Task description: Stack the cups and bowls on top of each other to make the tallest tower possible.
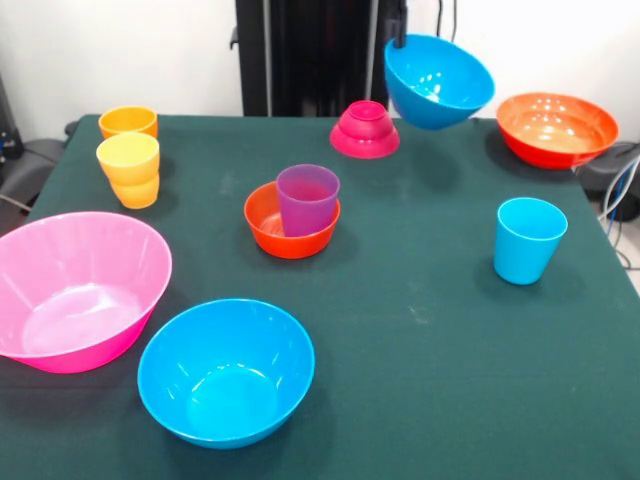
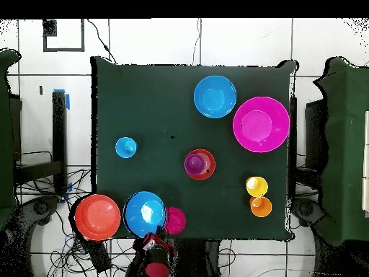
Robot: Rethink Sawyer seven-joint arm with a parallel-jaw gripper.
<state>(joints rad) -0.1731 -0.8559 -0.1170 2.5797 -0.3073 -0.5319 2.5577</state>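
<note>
Evidently gripped at one rim point only: lifted blue bowl (image 1: 440, 80), hanging tilted above the far side of the tabletop (image 1: 420, 310), between the upturned magenta bowl (image 1: 365, 130) and the wide orange bowl (image 1: 557, 128), with jaws pinched on its rim close to the pedestal.

Likely to swing or slip free, given glossy plastic, a thin-edge hold and the weight hanging off to one side. Risk also of clipping the magenta bowl just beside it on any low sideways pass, or of nudging the wide orange bowl, seated near a far corner, off the tabletop. From overhead, the same crowding: lifted bowl close to the edge nearest the base, magenta bowl touching it or nearly so, hard to tell which. Worth carrying high, then lowering level. Poor landing probable if released tilted: off-centre seating, then rolling.

Plenty of open room mid-tabletop, between the light blue cup (image 1: 529, 238) and the orange-red bowl (image 1: 290, 232) holding the purple cup (image 1: 307, 198), and on toward the second blue bowl (image 1: 226, 372). Less room by the pink bowl (image 1: 75, 290), right up against a side edge, and by the orange cup (image 1: 128, 122) and yellow-orange cup (image 1: 128, 158), both near that same edge.
</note>
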